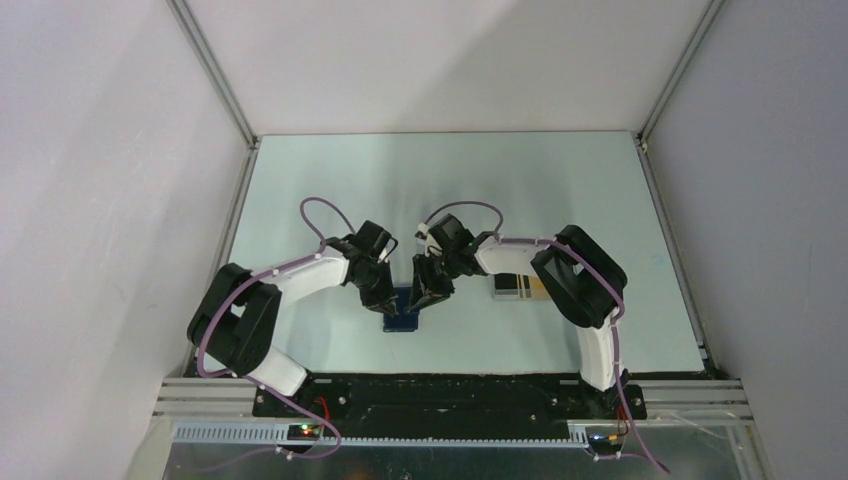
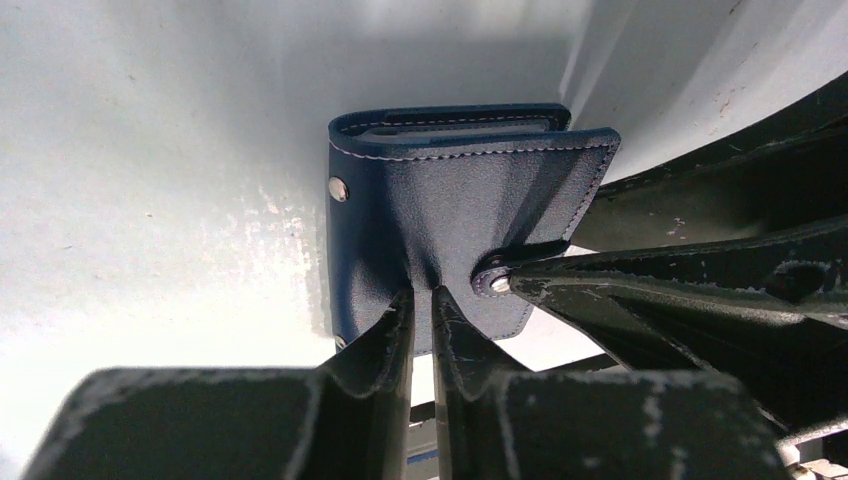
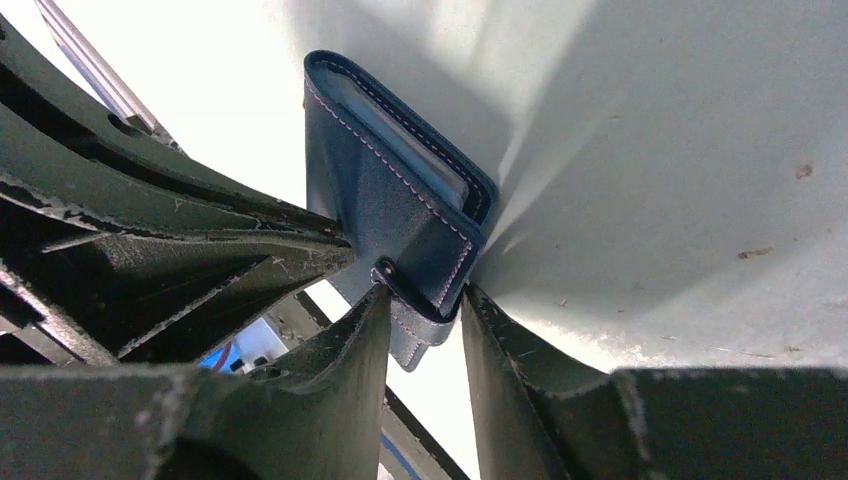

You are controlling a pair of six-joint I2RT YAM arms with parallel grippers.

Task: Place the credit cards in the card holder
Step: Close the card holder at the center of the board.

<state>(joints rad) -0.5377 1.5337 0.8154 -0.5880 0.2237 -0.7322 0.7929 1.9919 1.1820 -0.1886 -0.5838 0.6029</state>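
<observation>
- While both arms meet over the near middle of the table (image 1: 330,190), the holder (image 1: 402,322) sits between the grippers; resting or lifted, cannot tell.
- Left gripper (image 2: 422,300): jaws nearly together, tips resting on the front flap (image 2: 470,200); nothing pinched between them.
- Right gripper (image 3: 425,300): jaws partly apart, astride the clasp tab (image 3: 415,330); firm hold or not, cannot tell.
- Cards (image 1: 537,290): on the table to the right, partly under the right arm.
- Step, as judged: opening the holder. Next move calls for pulling the tab free while the left steadies, then fetching a card.
</observation>
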